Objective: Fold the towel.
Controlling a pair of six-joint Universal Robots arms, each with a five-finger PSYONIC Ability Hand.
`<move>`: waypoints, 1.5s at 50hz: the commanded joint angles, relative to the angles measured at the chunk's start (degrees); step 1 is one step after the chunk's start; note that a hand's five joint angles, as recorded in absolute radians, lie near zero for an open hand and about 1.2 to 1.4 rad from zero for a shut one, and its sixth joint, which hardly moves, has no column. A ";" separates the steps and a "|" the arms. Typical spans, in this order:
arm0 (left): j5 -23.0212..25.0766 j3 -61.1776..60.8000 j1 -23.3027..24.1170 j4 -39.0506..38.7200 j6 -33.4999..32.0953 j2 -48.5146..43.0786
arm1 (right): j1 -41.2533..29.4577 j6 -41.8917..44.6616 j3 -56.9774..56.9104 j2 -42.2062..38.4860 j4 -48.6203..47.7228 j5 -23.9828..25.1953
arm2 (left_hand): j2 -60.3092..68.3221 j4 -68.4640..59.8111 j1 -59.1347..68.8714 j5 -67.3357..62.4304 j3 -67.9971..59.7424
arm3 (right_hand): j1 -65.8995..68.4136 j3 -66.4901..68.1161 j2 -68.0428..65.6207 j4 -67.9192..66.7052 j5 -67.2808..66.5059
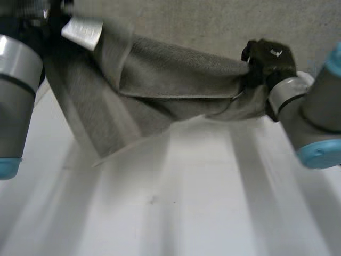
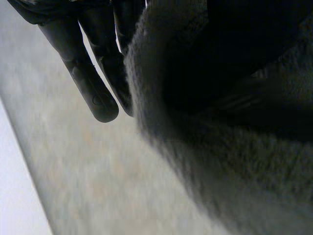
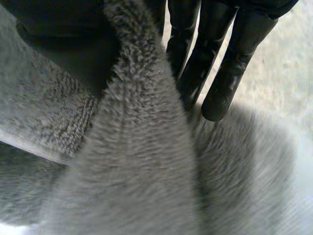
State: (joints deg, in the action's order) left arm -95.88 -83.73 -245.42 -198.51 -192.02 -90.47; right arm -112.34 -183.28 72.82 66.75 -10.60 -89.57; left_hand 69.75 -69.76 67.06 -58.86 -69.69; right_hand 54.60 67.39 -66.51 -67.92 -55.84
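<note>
Pinches the right end of the towel (image 1: 176, 80) in the right hand (image 1: 269, 60): straight fingers (image 3: 222, 83) on one side of a bunched ridge of cloth, thumb (image 3: 63, 44) on the other. Grips the far-left end in the left hand (image 2: 93, 83), fingers straight and laid along the cloth edge. Opposing side in shadow there, so reads as a pinch mostly from the cloth hanging off it.

Holds the towel up off the surface (image 1: 186, 213), stretched between both hands, with the left end higher and the right end lower. Sags in the middle, with one flap doubled over along a crease. Trails a loose corner (image 1: 101, 154) down at near left, close to the surface; cannot tell whether touching.

Probably grips at the two ends to let the weight pull the cloth flat and keep the edges lined up before laying it down. Left arm (image 1: 16, 90) and right arm (image 1: 314, 117) flank the work area, leaving the middle free for the drop.

Looks mid-fold, not finished: cloth airborne, nothing flattened on the surface. Risk of the hanging corner dragging and skewing the fold on the way down.
</note>
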 commanded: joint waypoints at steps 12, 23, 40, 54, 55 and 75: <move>2.72 -15.59 -0.41 -7.14 11.49 -25.43 | -1.12 21.72 -11.55 -12.68 25.37 5.31 | 10.25 -10.24 12.94 -11.14 -10.31 | 25.40 12.61 -13.49 -12.08 -14.16; 3.33 -12.25 -4.89 -13.57 11.05 -30.64 | -1.21 27.19 -17.09 -22.63 23.88 -0.69 | -34.35 34.36 -31.67 33.46 34.29 | -3.18 -15.98 15.09 16.50 14.42; 13.97 -23.58 -4.10 -11.20 -7.76 -11.30 | -0.86 17.61 -8.85 -4.81 21.94 -0.17 | -59.53 59.54 -56.85 58.64 59.47 | -44.60 -57.39 56.51 57.92 55.84; 21.43 -39.39 -6.92 -11.89 -26.56 -2.17 | 0.28 17.69 6.71 -0.13 21.59 3.26 | -58.19 58.20 -55.50 57.30 58.13 | -44.60 -57.39 56.51 57.92 55.84; 21.44 -40.27 -6.83 -12.42 -26.65 -2.25 | 0.28 17.69 6.72 -0.13 21.59 3.27 | -58.19 58.20 -55.50 57.30 58.13 | -44.60 -57.39 56.51 57.92 55.84; 25.48 -46.52 -3.49 -19.19 -27.01 -6.21 | 0.89 17.78 16.03 1.09 20.36 3.88 | -53.98 53.99 -51.30 53.09 53.92 | -44.60 -57.39 56.51 57.92 55.84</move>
State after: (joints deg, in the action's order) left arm -72.30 -128.64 -250.40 -216.51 -218.86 -95.93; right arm -111.71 -165.50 86.81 66.85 10.23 -85.93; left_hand 11.24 -11.19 10.58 -1.79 -11.25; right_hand 11.78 11.93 -12.58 -13.20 -2.82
